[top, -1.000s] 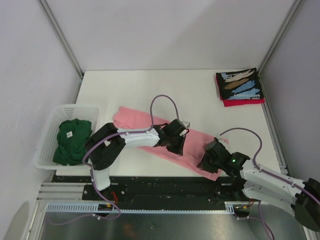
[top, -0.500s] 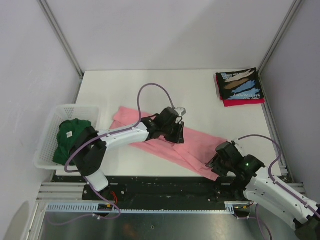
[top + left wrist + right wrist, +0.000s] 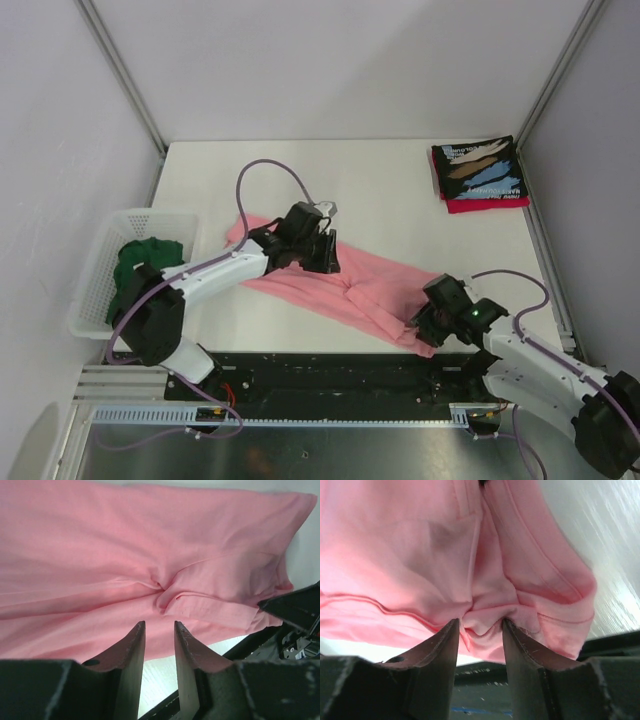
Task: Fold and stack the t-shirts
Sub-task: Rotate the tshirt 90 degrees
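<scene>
The light pink t-shirt [image 3: 375, 285] lies as a long band across the table's near middle. My left gripper [image 3: 324, 258] hovers over its left part, jaws slightly apart and empty; in the left wrist view [image 3: 159, 624] the pink cloth [image 3: 150, 540] lies just past the fingertips, with a pinch crease. My right gripper [image 3: 420, 322] is part open on the shirt's near right corner; in the right wrist view [image 3: 480, 621] the cloth [image 3: 420, 545] bunches between the fingers. The dark green t-shirt [image 3: 135, 268] lies in the basket. The black printed t-shirt [image 3: 478, 168] lies folded on the red one [image 3: 490, 204].
The white slatted basket [image 3: 98, 262] stands at the table's left edge. The folded stack sits at the far right corner. The table's near edge and a black rail lie right below the right gripper.
My left gripper moved left and back along the pink shirt, off its middle. My right gripper stayed at the near right corner, and the shirt now lies more stretched out.
</scene>
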`<action>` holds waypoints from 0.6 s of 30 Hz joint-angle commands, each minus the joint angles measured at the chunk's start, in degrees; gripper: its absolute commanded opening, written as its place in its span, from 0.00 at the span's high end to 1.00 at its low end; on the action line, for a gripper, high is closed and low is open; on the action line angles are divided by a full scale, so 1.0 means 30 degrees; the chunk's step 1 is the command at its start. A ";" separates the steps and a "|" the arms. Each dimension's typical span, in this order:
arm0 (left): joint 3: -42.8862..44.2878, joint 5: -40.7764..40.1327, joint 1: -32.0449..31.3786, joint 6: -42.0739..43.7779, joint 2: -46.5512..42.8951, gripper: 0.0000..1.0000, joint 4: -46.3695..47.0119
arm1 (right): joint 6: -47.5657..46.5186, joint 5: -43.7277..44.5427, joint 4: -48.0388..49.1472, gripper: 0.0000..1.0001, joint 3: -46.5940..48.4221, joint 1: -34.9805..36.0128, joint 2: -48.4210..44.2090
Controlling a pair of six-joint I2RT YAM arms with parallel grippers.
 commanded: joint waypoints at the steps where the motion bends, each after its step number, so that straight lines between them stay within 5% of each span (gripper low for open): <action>1: -0.0178 0.0047 0.0602 0.0894 -0.1106 0.65 -0.0298 | -0.1629 0.0344 0.2758 0.55 0.0104 -0.1930 0.1384; 9: -0.0352 -0.2209 0.1431 0.1296 -0.0822 0.66 -0.1902 | -0.5857 0.0305 0.6795 0.55 0.3817 -0.4900 0.8591; 18: -0.0831 -0.6402 0.2394 0.1504 -0.0177 0.66 -0.3553 | -1.1685 -0.0905 0.5781 0.60 1.5434 -0.5363 2.0361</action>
